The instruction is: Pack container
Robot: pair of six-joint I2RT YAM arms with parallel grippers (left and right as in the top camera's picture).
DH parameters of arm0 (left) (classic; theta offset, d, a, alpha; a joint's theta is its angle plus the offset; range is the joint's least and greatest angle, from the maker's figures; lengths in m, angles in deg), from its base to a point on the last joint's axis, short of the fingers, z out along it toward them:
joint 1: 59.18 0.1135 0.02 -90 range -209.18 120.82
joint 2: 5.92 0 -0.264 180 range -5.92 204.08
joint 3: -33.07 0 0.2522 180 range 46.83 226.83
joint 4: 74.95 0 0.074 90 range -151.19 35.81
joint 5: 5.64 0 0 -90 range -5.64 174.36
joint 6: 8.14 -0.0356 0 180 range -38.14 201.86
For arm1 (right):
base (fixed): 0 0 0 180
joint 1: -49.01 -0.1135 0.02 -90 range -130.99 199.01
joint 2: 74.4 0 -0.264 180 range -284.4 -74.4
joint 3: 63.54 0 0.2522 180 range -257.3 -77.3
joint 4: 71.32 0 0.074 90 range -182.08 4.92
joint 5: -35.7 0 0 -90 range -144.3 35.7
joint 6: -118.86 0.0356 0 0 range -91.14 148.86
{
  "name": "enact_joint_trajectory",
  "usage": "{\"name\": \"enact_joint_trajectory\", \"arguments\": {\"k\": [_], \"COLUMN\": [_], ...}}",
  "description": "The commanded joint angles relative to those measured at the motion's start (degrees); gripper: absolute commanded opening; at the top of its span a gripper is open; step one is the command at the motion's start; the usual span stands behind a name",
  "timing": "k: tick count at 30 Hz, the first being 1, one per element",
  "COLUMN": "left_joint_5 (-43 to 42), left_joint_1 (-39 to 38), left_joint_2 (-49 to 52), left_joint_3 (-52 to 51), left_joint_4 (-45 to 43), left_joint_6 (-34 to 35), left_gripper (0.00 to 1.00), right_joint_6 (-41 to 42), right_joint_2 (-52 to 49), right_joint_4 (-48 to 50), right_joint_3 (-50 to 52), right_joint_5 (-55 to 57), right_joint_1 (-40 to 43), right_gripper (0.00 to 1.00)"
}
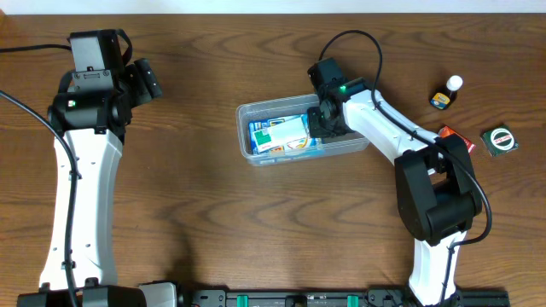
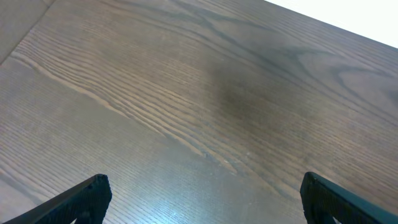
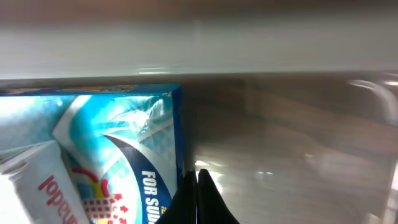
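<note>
Placement looks like the step in hand. The container (image 1: 245, 136) sits near the middle of the table (image 1: 188, 205). Your right gripper (image 3: 198, 194) is down inside its right end, its 2 fingers pinched together with nothing between them. Just to the left of them in the right wrist view lies 1 blue box (image 3: 124, 149), flat on the tub's floor. Whether the fingertips touch its edge, you cannot tell. I judge that box as packed and the gripper as empty, with the tub's right part bare.

Your left gripper (image 2: 208, 194) hangs wide open over bare wood at the far left of the table, well apart from the tub and holding nothing.

3 loose things lie toward the right edge: a small bottle (image 1: 446, 95) with a white cap, a green tape measure (image 1: 499, 140) and a red item (image 1: 450, 133) half hidden by the right arm. They look like candidates for packing, though the task does not name them.

The next move calls for lifting the right gripper straight up clear of the rim before you swing it. A sideways pull could catch the wall or drag the light tub. Then open the jaws and reach for the nearest piece on the right.
</note>
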Motion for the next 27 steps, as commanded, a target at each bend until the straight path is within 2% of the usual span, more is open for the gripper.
{"name": "enact_joint_trajectory", "arguments": {"k": [1,5,10,15,20,23,25,27], "left_joint_5": [0.9,0.9,0.9,0.9,0.9,0.9,0.9,0.9], "left_joint_1": [0.1,0.1,0.1,0.1,0.1,0.1,0.1,0.1], "left_joint_2": [0.0,0.0,0.0,0.0,0.0,0.0,0.0,0.0], "left_joint_3": [0.2,0.2,0.2,0.2,0.2,0.2,0.2,0.2], "left_joint_4": [0.2,0.2,0.2,0.2,0.2,0.2,0.2,0.2], "left_joint_6": [0.8,0.8,0.8,0.8,0.8,0.8,0.8,0.8], "left_gripper": [0.98,0.98,0.98,0.98,0.98,0.98,0.98,0.98], "right_joint_6": [-0.9,-1.5,-2.5,-6.8,-7.0,-7.0,-6.9,-5.0], "right_joint_2": [-1.8,-1.8,-0.3,6.5,17.8,23.9,27.0,29.3], "right_joint_4": [0.2,0.6,0.1,-3.9,-10.7,-14.3,-17.1,-20.9], "right_joint_3": [-0.8,-0.8,-0.9,-4.0,-6.5,-6.5,-6.5,-6.5], "right_joint_5": [-8.9,-13.2,-13.6,-13.2,-1.1,8.2,12.3,13.8], "right_joint_1": [0.6,1.7,3.6,5.9,8.9,12.0,15.0,19.0], "right_gripper": [0.01,0.01,0.01,0.01,0.02,0.08,0.15,0.31]}}
